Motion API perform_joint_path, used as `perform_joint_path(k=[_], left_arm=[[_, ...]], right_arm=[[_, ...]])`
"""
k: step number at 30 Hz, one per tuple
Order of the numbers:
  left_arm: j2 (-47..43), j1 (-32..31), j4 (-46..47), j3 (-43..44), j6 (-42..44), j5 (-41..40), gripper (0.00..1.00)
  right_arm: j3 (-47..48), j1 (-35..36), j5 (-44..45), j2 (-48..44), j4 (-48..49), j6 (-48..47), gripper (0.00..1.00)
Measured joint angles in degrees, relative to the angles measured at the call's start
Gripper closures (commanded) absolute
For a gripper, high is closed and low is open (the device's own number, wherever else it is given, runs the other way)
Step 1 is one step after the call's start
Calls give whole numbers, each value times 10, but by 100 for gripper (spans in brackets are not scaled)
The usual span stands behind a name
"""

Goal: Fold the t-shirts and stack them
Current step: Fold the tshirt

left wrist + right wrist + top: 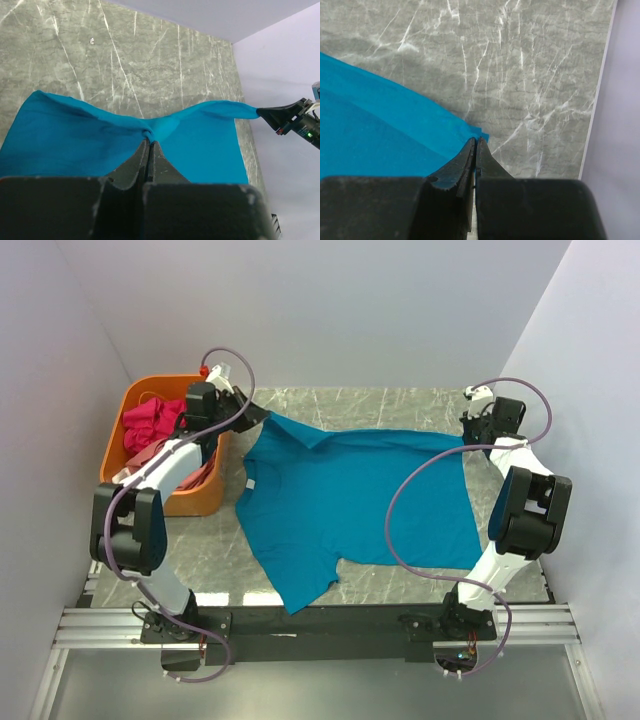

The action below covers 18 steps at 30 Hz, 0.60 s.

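A teal-blue t-shirt (pixel 350 505) lies spread across the marble table, its far edge lifted and stretched between both arms. My left gripper (pixel 149 141) is shut on a bunched fold of that teal-blue t-shirt (pixel 75 140) near the far left sleeve; from above the left gripper (pixel 262 416) is by the basket. At the far right hem corner, my right gripper (pixel 476 140) is shut on the teal-blue t-shirt (pixel 375 130); from above the right gripper (pixel 468 436) is near the right wall. A magenta-pink shirt (pixel 150 420) and a salmon-pink one (pixel 150 452) lie crumpled in the basket.
The orange plastic basket (pixel 128 400) stands at the far left, under my left arm. White walls close in the table on the left, back and right. Bare marble (pixel 400 405) shows behind the shirt. In the left wrist view the right gripper's tip (pixel 285 115) holds the far corner.
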Motion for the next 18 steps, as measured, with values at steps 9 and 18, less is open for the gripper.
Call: perform_joint_path(k=[9, 18], left_arm=[[-40, 0, -3, -25, 0, 0, 99], [-69, 0, -3, -42, 0, 3, 99]], right_arm=[[-4, -5, 0, 0, 0, -7, 100], [-4, -6, 0, -3, 0, -16, 100]])
